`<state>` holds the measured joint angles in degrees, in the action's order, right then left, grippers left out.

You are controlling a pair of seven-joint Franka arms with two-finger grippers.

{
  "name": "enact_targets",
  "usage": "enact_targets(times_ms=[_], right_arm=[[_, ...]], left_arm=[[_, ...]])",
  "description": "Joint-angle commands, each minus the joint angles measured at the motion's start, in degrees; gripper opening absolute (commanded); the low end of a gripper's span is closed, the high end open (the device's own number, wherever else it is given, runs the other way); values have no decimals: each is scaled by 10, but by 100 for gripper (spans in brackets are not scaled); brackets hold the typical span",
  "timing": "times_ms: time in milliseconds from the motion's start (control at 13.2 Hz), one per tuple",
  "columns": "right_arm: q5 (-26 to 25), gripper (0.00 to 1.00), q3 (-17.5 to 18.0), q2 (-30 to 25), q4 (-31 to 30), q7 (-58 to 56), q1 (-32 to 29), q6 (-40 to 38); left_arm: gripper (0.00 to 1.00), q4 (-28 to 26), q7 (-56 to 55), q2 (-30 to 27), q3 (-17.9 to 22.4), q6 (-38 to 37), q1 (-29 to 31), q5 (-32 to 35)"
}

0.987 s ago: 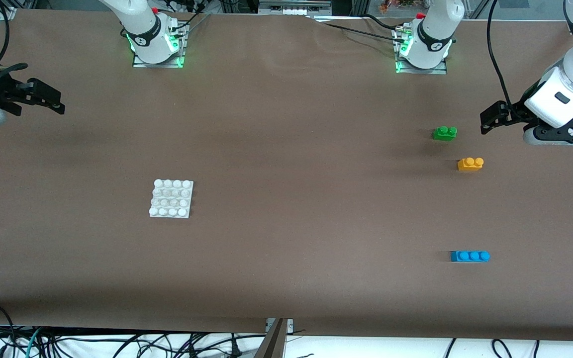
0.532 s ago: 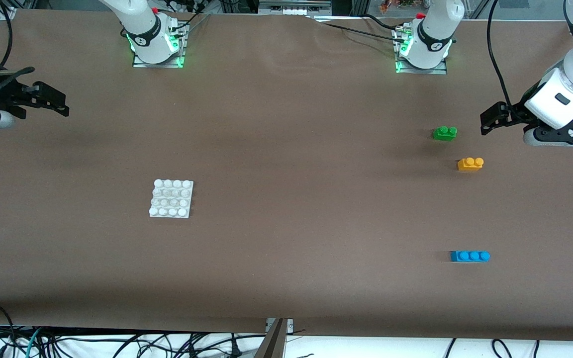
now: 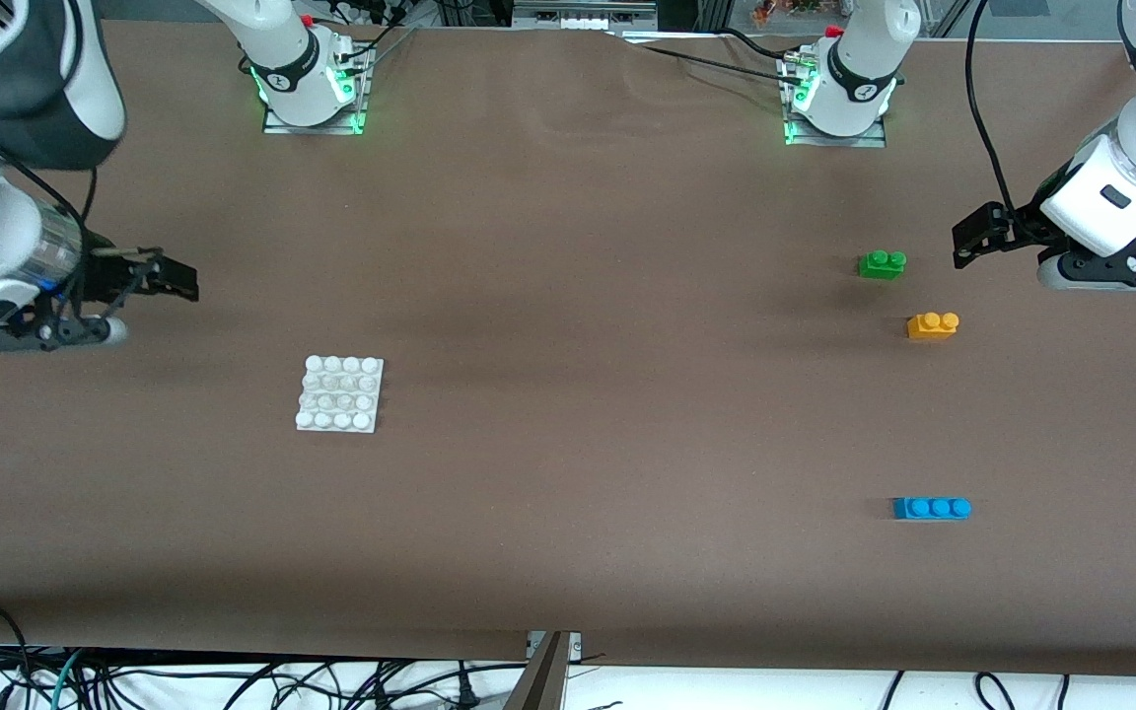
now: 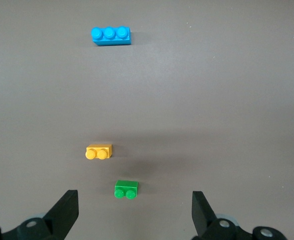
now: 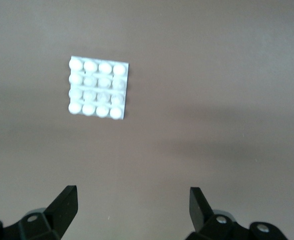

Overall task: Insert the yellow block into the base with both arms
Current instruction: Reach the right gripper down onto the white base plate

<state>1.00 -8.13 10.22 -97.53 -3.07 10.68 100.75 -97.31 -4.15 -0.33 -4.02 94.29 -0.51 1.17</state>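
We hold both claws spread and empty, the left claw [image 3: 967, 242] up near the yellow block [image 3: 933, 325] beside the green brick [image 3: 882, 264], seemingly to grab it, the right claw [image 3: 169, 281] up near the base [image 3: 339, 394] to steady it.

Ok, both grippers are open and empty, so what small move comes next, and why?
Probably lower the right gripper toward the base. The left gripper hangs open beside the green brick, holding nothing, while the right gripper hangs open short of the base.
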Motion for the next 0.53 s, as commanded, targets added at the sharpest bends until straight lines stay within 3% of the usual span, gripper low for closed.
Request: enact_targets(times_ms=[0, 152, 456], right_arm=[[5, 99, 21, -2, -101, 28, -2, 149], [5, 99, 35, 20, -149, 62, -1, 251], [5, 99, 54, 81, -173, 113, -2, 355]], left_arm=[[100, 14, 0, 5, 1, -7, 2, -15], [100, 14, 0, 5, 1, -7, 2, -15], [100, 13, -1, 5, 1, -7, 2, -15]])
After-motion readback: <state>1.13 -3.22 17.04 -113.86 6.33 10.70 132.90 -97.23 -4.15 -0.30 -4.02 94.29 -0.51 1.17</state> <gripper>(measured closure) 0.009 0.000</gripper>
